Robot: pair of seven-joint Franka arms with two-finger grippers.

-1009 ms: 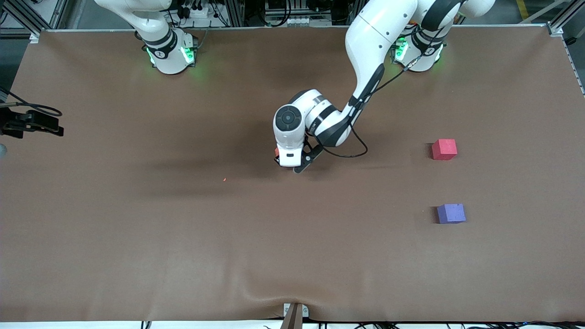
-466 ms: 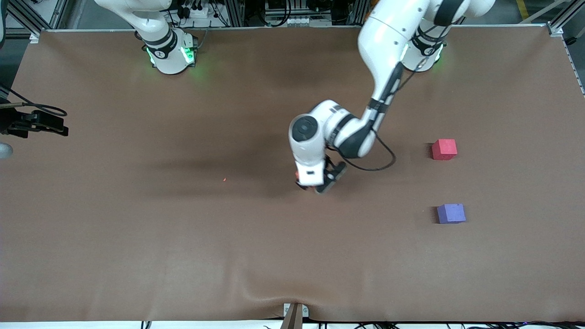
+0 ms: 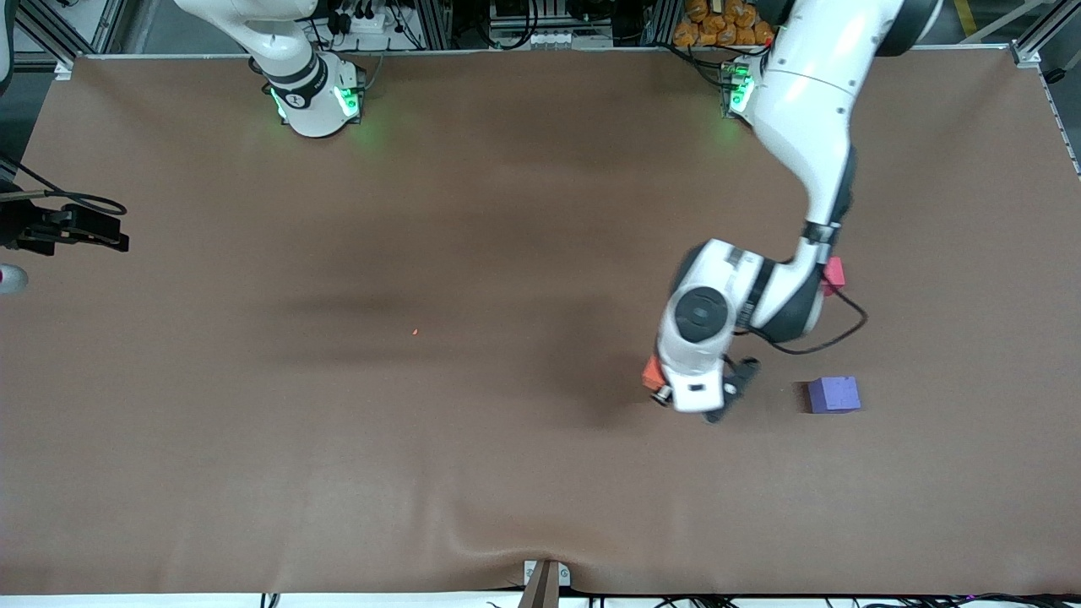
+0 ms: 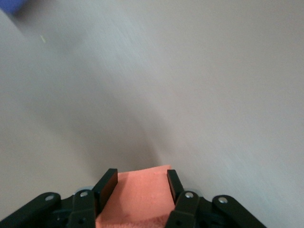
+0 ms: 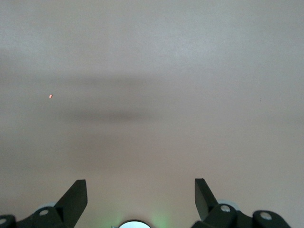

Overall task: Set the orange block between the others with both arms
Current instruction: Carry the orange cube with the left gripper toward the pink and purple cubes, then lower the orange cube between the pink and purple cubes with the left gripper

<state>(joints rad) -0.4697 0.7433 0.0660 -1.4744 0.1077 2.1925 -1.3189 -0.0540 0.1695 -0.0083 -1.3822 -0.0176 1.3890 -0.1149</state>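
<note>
The orange block [image 3: 651, 371] [image 4: 142, 190] hangs above the table, my left gripper [image 3: 669, 388] [image 4: 141, 178] shut on it, one finger against each side. It is over bare table beside the purple-blue block [image 3: 833, 393], toward the table's middle; a corner of that block [image 4: 12, 5] shows in the left wrist view. The pinkish-red block [image 3: 834, 274] lies farther from the front camera than the purple-blue one, mostly hidden by the left arm. My right gripper [image 5: 141, 190] is open with nothing between its fingers, waiting high over the table near its base [image 3: 312, 97]; the front view shows it at its left edge.
A brown cover [image 3: 253, 422] spans the table, with a wrinkle [image 3: 498, 549] at its front edge. A tiny orange speck [image 3: 415, 331] [image 5: 50, 96] lies near the middle. The black device [image 3: 63, 230] at the right arm's end is my right gripper.
My left arm has carried the orange block from the table's middle toward the left arm's end, to beside the purple-blue block. It now covers most of the pinkish-red block. The right gripper has not moved.
</note>
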